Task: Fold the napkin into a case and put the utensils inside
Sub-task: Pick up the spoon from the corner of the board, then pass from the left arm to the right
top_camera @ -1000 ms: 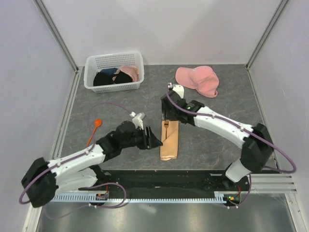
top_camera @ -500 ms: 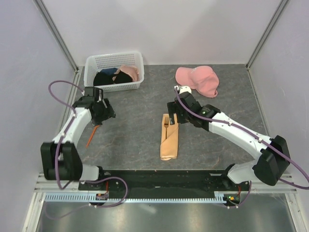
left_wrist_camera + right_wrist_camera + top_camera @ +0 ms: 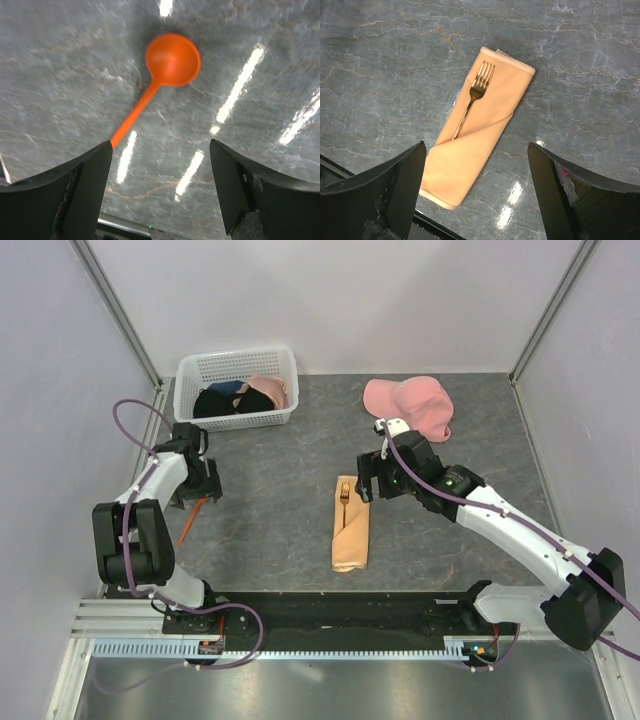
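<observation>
The peach-tan napkin (image 3: 350,528) lies folded into a long pocket in the middle of the table, and it also shows in the right wrist view (image 3: 481,131). A fork (image 3: 343,494) is tucked into it, tines sticking out at the far end (image 3: 476,93). My right gripper (image 3: 366,483) is open and empty, hovering above the napkin's far end (image 3: 476,148). The spoon with the orange bowl (image 3: 173,59) lies on the table at the left; only its handle (image 3: 187,526) shows from above. My left gripper (image 3: 197,495) is open and empty just above it (image 3: 160,165).
A white basket (image 3: 240,421) with dark and pink clothes stands at the back left. A pink cap (image 3: 410,405) lies at the back right. The left wall rail runs close beside my left arm.
My left arm swung from beside the napkin out to the left and now hangs over the spoon. My right gripper drew back to the right of the napkin's far end.
</observation>
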`<action>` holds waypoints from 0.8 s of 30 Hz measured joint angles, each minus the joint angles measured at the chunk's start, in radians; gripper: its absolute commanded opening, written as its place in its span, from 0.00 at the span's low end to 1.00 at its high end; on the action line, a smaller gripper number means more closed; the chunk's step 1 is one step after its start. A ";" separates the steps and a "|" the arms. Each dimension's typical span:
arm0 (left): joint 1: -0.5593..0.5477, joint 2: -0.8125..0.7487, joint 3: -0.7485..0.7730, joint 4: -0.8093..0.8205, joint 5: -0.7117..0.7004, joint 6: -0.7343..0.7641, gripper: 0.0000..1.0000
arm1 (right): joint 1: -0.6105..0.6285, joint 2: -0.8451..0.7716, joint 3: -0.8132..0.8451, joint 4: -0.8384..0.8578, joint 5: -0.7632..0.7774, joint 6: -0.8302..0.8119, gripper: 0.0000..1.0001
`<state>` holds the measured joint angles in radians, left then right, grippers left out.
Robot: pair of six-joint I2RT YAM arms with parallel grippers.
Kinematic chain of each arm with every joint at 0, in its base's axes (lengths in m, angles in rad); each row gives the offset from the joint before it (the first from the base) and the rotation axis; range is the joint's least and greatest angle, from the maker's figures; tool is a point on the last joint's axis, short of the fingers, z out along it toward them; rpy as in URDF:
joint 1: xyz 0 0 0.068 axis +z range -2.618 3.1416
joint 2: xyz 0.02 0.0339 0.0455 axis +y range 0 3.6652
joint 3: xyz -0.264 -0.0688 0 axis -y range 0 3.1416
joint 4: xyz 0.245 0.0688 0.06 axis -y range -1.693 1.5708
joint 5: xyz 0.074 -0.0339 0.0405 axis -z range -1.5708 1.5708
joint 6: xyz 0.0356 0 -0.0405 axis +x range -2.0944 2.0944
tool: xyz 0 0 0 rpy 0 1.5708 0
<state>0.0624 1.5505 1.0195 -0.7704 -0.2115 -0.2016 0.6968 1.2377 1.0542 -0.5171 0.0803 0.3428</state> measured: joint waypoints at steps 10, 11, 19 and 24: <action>0.064 0.108 0.001 0.071 0.003 0.079 0.43 | -0.024 -0.100 -0.060 0.011 -0.062 -0.004 0.90; 0.067 0.128 0.001 0.070 0.003 0.083 0.36 | -0.026 -0.107 -0.062 0.013 -0.064 -0.003 0.90; 0.076 0.159 0.029 0.055 0.024 0.098 0.02 | -0.027 -0.137 -0.079 0.030 -0.095 0.013 0.91; 0.062 0.122 0.125 -0.006 0.145 -0.022 0.02 | -0.028 -0.135 -0.084 0.032 -0.145 0.039 0.96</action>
<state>0.1242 1.6722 1.1442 -0.7761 -0.0662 -0.2234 0.6689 1.1027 0.9707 -0.4850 -0.0647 0.3817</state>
